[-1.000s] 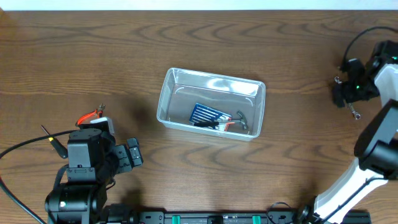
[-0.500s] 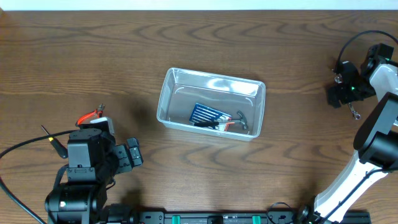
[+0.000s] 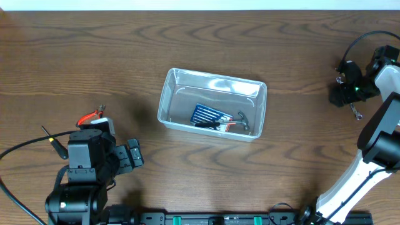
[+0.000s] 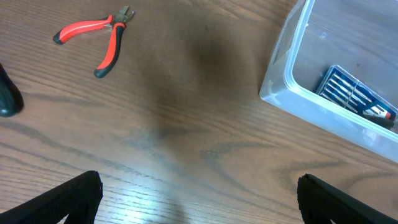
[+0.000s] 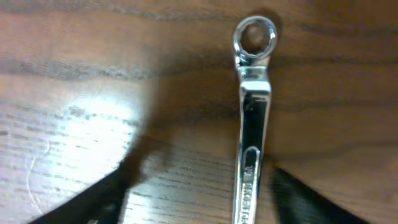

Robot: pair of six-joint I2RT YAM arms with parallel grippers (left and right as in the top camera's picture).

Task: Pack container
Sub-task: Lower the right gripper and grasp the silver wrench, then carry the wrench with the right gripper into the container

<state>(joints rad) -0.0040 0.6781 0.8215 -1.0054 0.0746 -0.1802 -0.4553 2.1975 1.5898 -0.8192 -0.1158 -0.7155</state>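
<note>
Far right of overhead frame: right gripper (image 5: 205,196) hovers over chrome wrench (image 5: 252,124), fingers spread wide either side of shank, gripping nothing (tips blurred, contact unclear). Wrench long axis runs bottom-to-top in wrist view, ring end up. Container (image 3: 212,86) at frame centre, well apart leftward, holding blue drill-bit case (image 3: 206,114) and hammer (image 3: 240,119). No obstacle seen between. Left gripper (image 4: 199,199) lower left, spread, empty; red pliers (image 4: 115,28) near it.

Container (image 3: 164,107): you have one.
Blue case (image 3: 207,114): you have one.
Hammer (image 3: 242,120): you have one.
Pliers (image 4: 115,26): you have one pair, red-handled.
Wrench (image 5: 254,112): you have one, silver.
</note>
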